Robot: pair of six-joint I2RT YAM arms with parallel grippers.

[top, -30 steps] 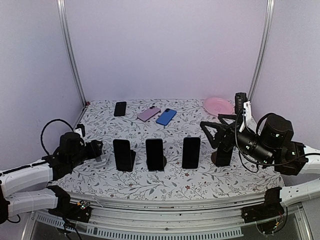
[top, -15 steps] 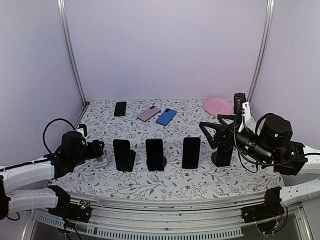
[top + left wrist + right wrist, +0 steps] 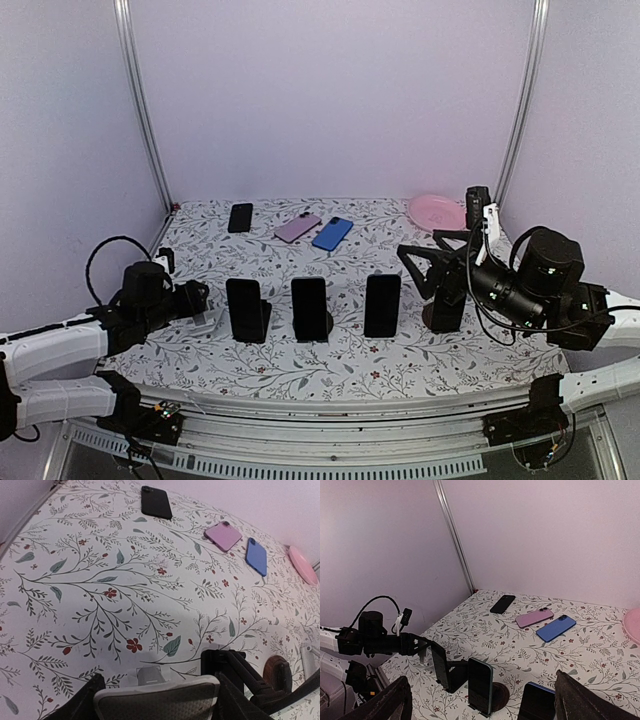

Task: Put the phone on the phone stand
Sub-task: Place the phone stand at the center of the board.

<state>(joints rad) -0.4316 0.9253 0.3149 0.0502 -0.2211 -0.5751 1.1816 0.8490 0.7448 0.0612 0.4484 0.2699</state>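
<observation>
Enclosure: lilac walls (image 3: 330, 90) and alu. corner posts (image 3: 140, 110) are seen. The table (image 3: 300, 372) is covered w/ a floral-print cloth.

Both arms are cropped by the frame edges in the top view.

The right gripper (image 3: 442, 238) is spread wide w/ nothing between its fingers. It is positioned above a dark stand (image 3: 445, 312), which is largely masked by it.

The left gripper (image 3: 197, 300) is set low at the table's left side and is closed on a pale stand (image 3: 157, 700). That stand is cut off by the bottom edge of the wrist view, so its shape is hard to make out.

A pink plate (image 3: 437, 211) is noted at rear right.

Three upright phones (image 3: 310, 305) are stood in a row mid-table on stands, w/ the stand bases mostly hidden.

Three more are laid flat at the rear, well apart from all stands: black phone (image 3: 240, 217), pink phone (image 3: 297, 227), blue phone (image 3: 332, 233). The last two are just beside each other.
</observation>
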